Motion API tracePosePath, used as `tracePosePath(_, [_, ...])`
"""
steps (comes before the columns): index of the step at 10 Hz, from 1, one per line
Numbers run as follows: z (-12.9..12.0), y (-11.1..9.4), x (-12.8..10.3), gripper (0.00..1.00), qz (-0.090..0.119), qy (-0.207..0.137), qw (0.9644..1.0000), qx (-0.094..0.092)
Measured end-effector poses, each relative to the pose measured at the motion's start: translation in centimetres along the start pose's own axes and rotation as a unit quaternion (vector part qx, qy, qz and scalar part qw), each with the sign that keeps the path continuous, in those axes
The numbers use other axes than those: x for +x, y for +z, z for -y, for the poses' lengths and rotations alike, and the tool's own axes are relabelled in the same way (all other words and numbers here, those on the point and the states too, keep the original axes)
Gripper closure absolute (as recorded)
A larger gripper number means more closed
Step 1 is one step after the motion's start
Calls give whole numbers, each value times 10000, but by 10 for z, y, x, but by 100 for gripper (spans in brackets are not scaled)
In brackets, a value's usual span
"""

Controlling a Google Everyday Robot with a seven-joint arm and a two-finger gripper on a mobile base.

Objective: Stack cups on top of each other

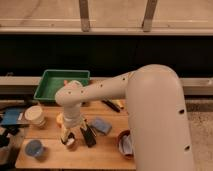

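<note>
Three cups sit apart on the desk (pixel 102 159). The white cup (pixel 34 115) is at the back left. The blue cup (pixel 34 148) is at the front left. The metal cup (pixel 70 142) is near the front, more to the middle. No cup is on top of another yet, so I think the job is only starting.

The claw (pixel 69 136) points down right over the metal cup, with its fingers apart. It is not clamped on anything. I cannot tell if it touches the cup.

I think the step now is to grab the metal cup. To do that well, the claw should go straight down, so the cup wall ends up between the fingers. Then it should squeeze softly and evenly, because shiny metal may slip or tip.

A dark thing (pixel 88 136) lies just beside the cup on its right. The claw should keep off it.

Next, lift the cup well up before going sideways. The white cup looks widest, so it may make the best bottom. Hold the metal cup level over the middle of the other cup, lower it slowly, and let go only when it rests.
</note>
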Motion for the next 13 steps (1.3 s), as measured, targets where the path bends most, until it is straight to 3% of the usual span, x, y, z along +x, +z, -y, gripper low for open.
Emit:
tracePosePath(5, [14,1,1,26,-8,154,9997,170])
tracePosePath(8, [10,4,-2,27,-71,107,9996,250])
tracePosePath(11, [3,5,-6,52,-92,-23,9993,357])
tracePosePath(13, [1,6,-6,75,-95,-70,9992,386])
